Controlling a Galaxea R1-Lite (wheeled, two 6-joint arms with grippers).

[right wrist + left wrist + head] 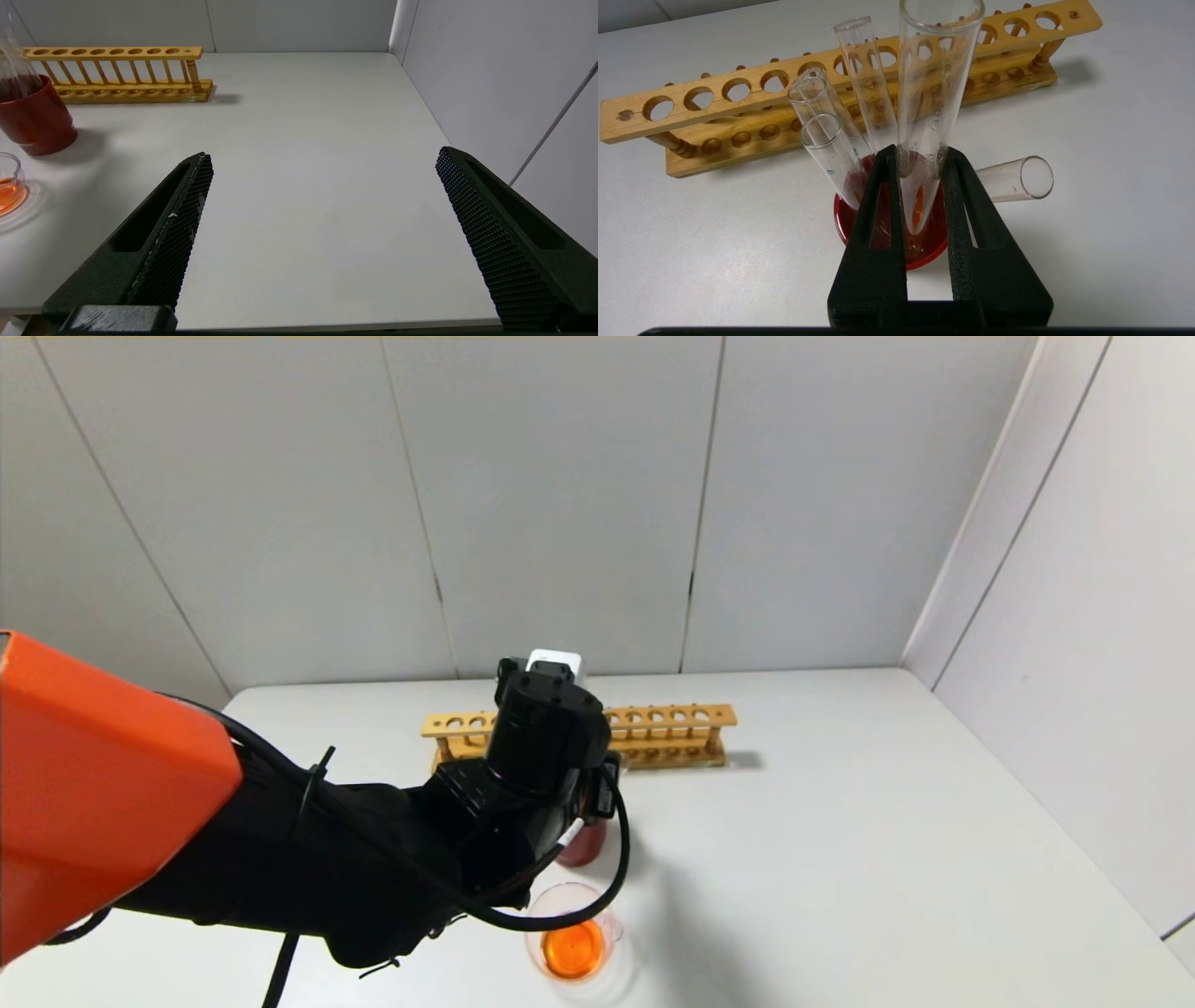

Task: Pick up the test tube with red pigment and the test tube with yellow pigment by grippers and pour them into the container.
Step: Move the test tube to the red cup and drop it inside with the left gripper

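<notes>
My left gripper (920,156) is shut on a clear test tube (941,70) that stands upright, with an orange-red streak near its rounded bottom. The tube's bottom is above the mouth of the dark red cup (924,256). In the head view my left arm (546,737) hides the gripper and tube above the cup (583,847). The glass container (571,943) stands just in front of the cup and holds orange liquid; it also shows in the right wrist view (9,186). No tube with yellow liquid shows. My right gripper (324,156) is open and empty at the table's near edge.
Several colourless tubes (831,144) lean in the red cup, one (1017,177) sticking out sideways. An empty wooden tube rack (672,733) stands behind the cup near the back wall. White panel walls close the table's back and right side.
</notes>
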